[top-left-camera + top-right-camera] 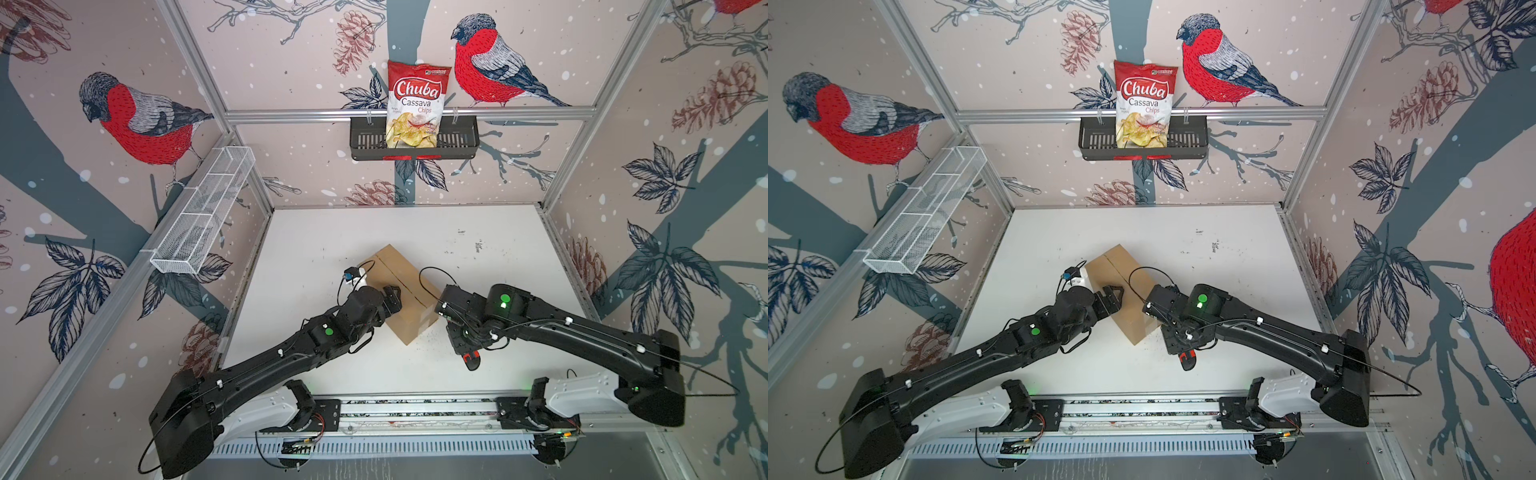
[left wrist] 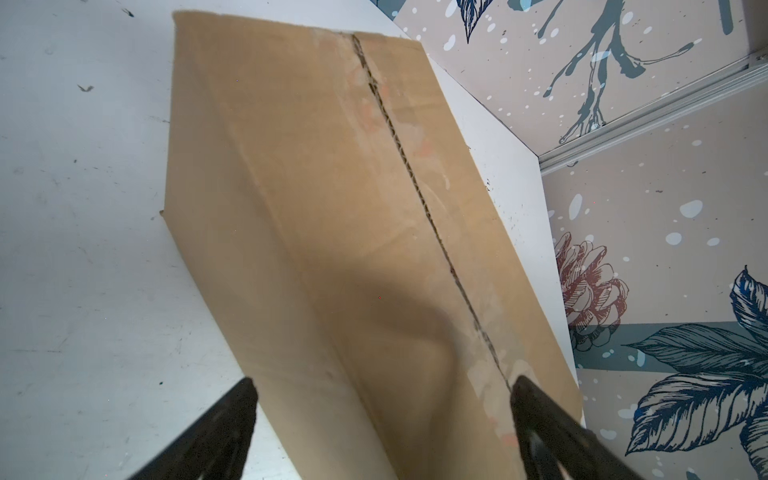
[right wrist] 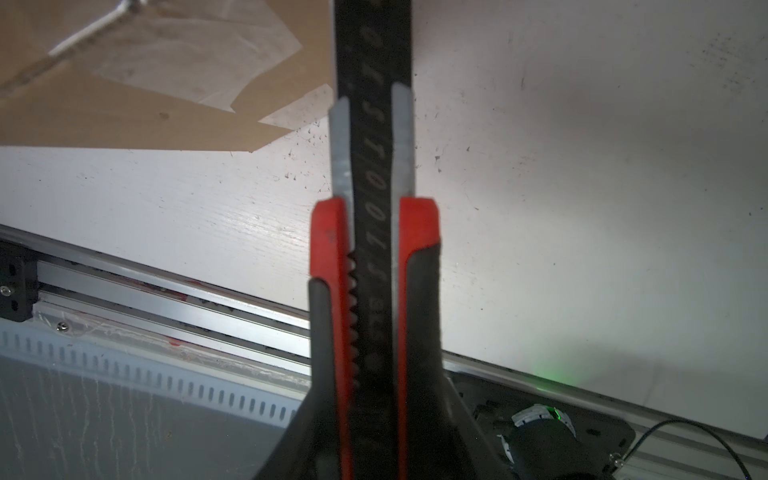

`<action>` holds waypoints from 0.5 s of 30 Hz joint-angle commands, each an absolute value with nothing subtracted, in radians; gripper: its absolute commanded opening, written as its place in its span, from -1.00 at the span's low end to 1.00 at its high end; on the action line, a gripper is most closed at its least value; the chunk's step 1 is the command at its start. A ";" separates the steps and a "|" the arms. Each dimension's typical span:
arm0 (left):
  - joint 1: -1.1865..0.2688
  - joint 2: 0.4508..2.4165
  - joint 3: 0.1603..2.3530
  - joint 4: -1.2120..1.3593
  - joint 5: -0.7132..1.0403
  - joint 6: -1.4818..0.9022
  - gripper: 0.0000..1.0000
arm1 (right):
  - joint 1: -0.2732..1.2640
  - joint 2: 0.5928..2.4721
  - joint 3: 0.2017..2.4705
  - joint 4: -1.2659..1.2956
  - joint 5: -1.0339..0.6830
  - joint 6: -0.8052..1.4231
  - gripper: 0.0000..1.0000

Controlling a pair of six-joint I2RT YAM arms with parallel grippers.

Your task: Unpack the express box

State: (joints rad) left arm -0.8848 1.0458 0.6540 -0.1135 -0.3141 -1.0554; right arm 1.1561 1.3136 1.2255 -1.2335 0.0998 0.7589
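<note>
We see the express box (image 1: pixel 403 270) closed, a chips bag (image 1: pixel 417 104) in the black basket (image 1: pixel 457 143); left jaws released, right jaws grasping a cutter (image 3: pixel 374 270)

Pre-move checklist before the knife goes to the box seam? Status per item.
1. Knife grip: ok, right gripper shut on utility knife.
2. Blade extended: cannot tell, tip out of frame.
3. Flaps: ok, express box lies closed and flat.
4. Box braced: not ok, left gripper has its jaws open over the box's long edge.
5. Cut line clear: not ok, one left finger lies over the seam.
6. Knife on seam: not ok, it is off the box, beside a corner.
</note>
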 commanded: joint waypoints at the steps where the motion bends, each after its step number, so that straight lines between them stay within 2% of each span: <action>1: -0.887 1.046 0.660 -0.076 -0.315 -1.046 0.88 | 1.158 1.311 1.230 -1.233 0.107 0.772 -0.91; 15: -0.891 1.053 0.651 -0.061 -0.312 -1.050 0.88 | 1.170 1.320 1.239 -1.227 0.106 0.775 -0.91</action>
